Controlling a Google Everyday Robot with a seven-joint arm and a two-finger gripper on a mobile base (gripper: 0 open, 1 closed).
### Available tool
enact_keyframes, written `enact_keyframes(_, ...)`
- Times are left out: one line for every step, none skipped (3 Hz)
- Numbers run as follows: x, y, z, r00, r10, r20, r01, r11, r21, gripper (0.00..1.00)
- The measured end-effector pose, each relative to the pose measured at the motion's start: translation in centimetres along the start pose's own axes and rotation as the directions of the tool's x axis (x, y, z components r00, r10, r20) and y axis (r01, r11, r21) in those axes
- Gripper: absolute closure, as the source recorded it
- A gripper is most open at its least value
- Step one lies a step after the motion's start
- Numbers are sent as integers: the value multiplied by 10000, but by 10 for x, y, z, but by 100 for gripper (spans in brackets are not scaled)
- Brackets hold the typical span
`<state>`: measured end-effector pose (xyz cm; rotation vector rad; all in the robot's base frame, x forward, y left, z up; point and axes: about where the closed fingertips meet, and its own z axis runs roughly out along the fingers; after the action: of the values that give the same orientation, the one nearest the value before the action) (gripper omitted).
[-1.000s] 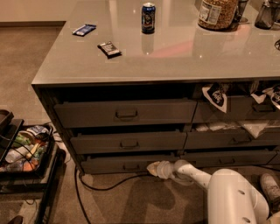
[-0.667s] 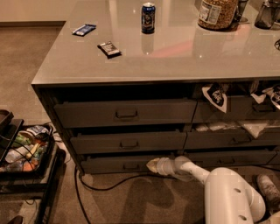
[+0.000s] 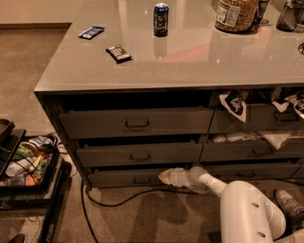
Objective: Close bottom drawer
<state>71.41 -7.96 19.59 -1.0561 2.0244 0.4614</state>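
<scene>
Though its grip is unclear, the end effector [image 3: 166, 176] touches the bottom drawer [image 3: 118, 178].

Wide, shallow dark-grey bottom drawer [image 3: 114, 178], lowest of three fronts: level, slightly out, dark gap above. Small rectangular pull handle [image 3: 141, 180] mid-front. Pale gripper [image 3: 165, 176] at its front, right of handle.

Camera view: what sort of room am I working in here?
Probably an office break room or kitchenette: a counter island with stacked drawers, and a drink can and a snack jar on top. The tool sits low at the bottom drawer front.
</scene>
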Motion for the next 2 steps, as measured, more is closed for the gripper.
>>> enact_keyframes(1,13,-7,10000,-40,51,43,9980,-626,100)
enact_keyframes(-4,29,-37,9996,-41,267,66,9956,-934,100)
